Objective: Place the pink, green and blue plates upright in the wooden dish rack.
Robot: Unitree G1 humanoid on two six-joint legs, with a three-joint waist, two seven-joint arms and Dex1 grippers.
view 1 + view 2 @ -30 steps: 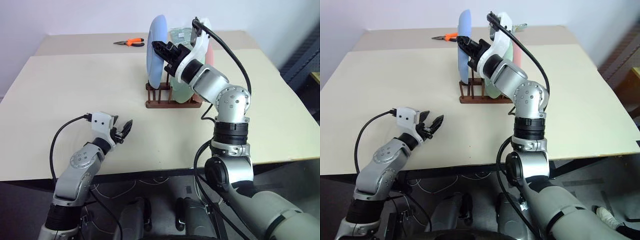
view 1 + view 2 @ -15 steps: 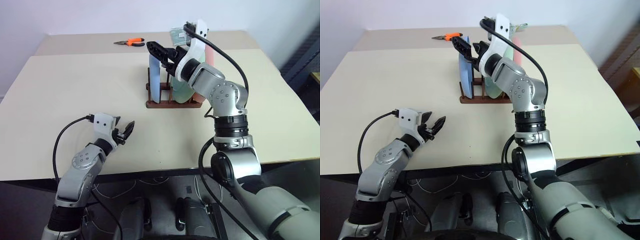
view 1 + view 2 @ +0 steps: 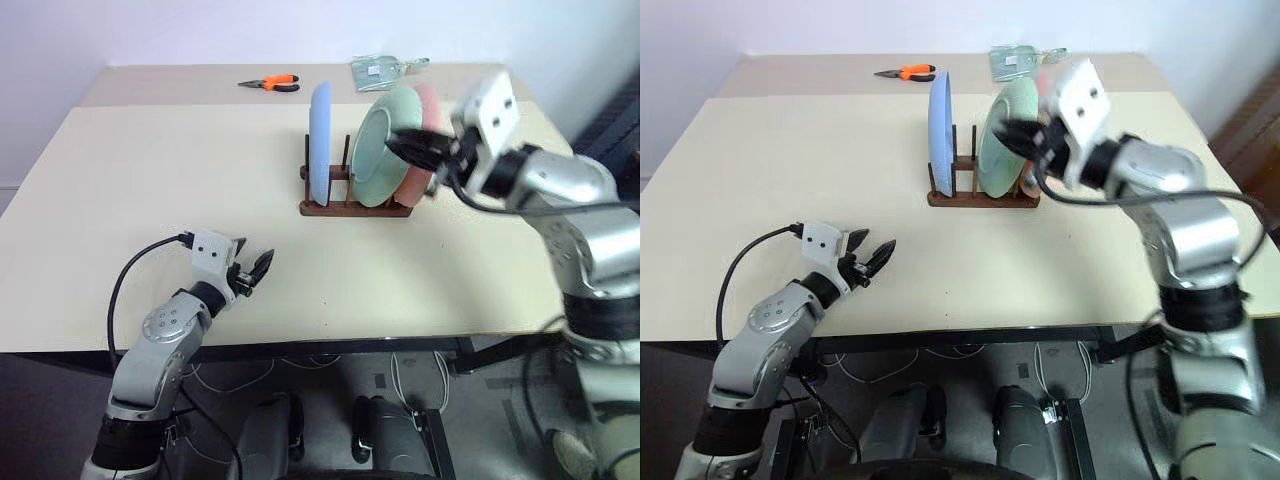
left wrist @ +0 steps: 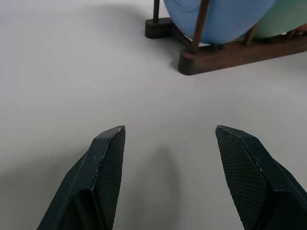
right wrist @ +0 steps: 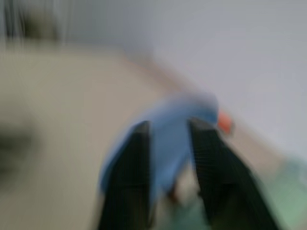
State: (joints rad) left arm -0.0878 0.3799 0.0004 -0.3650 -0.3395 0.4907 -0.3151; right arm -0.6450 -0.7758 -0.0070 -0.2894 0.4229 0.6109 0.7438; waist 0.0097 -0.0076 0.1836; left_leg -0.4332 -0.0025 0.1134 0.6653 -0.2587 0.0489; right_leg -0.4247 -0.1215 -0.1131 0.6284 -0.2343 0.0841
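Ahead of the left gripper, whose fingers stand apart over bare tabletop with nothing between them, the wooden dish rack sits well off toward the middle of the table. Its nearest slot carries the blue plate, upright on edge between the pegs. Beyond that come the green plate and then the pink plate, both leaning slightly but seated in the rack. Above the table, the right gripper reaches across the pink plate to the green plate; in the right wrist view its fingers show a gap, though blurred, and nothing is between them. All three plates look racked, but not all are upright yet. Next, the right arm needs to straighten the leaning green plate, then go on to the pink one.
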